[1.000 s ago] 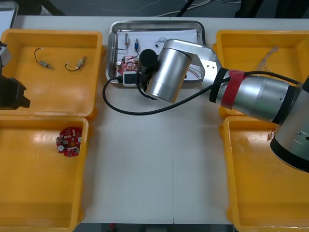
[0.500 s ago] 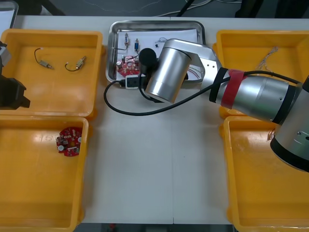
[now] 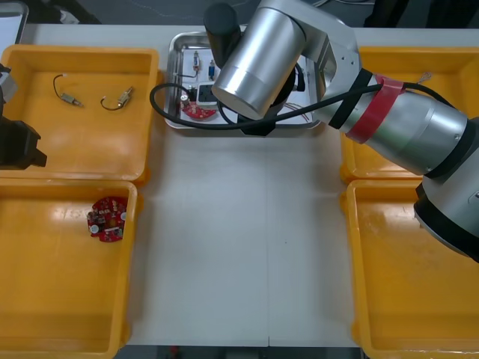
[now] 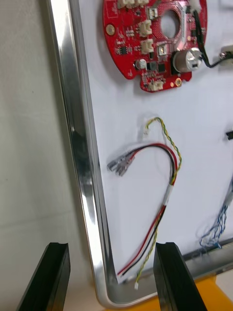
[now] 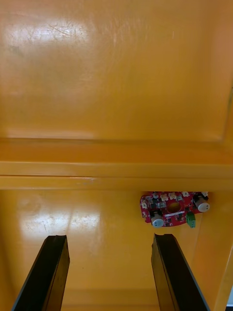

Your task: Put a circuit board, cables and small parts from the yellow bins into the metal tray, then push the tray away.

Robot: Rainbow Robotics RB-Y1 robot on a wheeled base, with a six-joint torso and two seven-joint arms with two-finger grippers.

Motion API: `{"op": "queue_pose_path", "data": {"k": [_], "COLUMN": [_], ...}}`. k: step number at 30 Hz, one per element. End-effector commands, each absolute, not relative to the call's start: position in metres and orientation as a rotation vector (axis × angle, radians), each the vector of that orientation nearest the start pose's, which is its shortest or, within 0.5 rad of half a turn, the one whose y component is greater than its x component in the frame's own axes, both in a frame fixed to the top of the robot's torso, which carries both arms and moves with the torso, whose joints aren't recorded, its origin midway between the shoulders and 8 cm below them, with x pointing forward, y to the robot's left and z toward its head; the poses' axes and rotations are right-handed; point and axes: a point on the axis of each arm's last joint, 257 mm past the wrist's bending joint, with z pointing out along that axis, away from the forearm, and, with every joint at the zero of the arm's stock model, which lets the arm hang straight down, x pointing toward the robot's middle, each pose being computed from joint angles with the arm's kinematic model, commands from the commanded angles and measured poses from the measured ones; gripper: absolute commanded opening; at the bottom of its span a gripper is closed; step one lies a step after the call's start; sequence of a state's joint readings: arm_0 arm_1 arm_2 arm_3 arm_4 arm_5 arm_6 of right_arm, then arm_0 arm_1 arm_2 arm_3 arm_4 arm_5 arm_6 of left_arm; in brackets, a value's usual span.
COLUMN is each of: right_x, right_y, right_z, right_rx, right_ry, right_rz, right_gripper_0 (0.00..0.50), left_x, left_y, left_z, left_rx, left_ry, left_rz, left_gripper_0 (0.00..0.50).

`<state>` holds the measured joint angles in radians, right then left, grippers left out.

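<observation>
We judge loading complete: board (image 4: 153, 43), cables (image 4: 167, 189) and parts (image 3: 197, 60) lie in the tray (image 4: 80, 160) at the table's (image 3: 239, 247) far edge. The right gripper (image 4: 111, 247), released, straddles its rim; the push is left to do. The left gripper (image 5: 109, 238) idles, released, over the bins (image 5: 116, 97)

Your light table (image 3: 232, 247) has a plain matte top, and its bare middle strip runs from the near edge to the tray. Beyond the far edge you see dark floor (image 3: 112, 9) with thin pale wires (image 3: 176, 10) trailing across it. By the table's far left corner there is a grey-rimmed white object (image 3: 10, 22), cut off at the edge.
</observation>
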<state>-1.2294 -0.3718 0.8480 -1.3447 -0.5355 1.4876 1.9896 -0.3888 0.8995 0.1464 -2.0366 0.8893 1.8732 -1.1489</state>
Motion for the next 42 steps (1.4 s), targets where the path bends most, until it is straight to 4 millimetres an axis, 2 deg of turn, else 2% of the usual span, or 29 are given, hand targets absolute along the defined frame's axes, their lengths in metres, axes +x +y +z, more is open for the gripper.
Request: {"op": "queue_pose_path", "data": {"k": [1,11,19,21,30,36,42], "right_x": [0.567,0.548,0.538,0.533,0.511,0.495,0.487], "right_y": [-0.023,-0.082,-0.132,-0.151,-0.207,-0.256,-0.293], "right_z": [-0.082,-0.063,-0.053,-0.054,-0.054,-0.068,-0.074], "right_rx": [-1.645,-1.521,-1.414,-1.351,-1.053,-0.805,-0.581], "right_ry": [1.889,2.091,2.17,2.22,2.362,2.464,2.528], "right_rz": [-0.641,-0.539,-0.485,-0.467,-0.355,-0.297,-0.29], "right_gripper_0": [0.5,0.5,0.5,0.5,0.5,0.5,0.5], "left_x": [0.424,0.424,0.424,0.424,0.424,0.424,0.424], "left_y": [0.381,0.381,0.381,0.381,0.381,0.381,0.381], "left_z": [-0.114,-0.114,-0.114,-0.114,-0.114,-0.114,-0.114], "left_rx": [0.005,0.005,0.005,0.005,0.005,0.005,0.005], "left_ry": [2.624,2.624,2.624,2.624,2.624,2.624,2.624], "left_rz": [0.107,0.107,0.107,0.107,0.107,0.107,0.107], "left_gripper_0": [0.5,0.5,0.5,0.5,0.5,0.5,0.5]}}
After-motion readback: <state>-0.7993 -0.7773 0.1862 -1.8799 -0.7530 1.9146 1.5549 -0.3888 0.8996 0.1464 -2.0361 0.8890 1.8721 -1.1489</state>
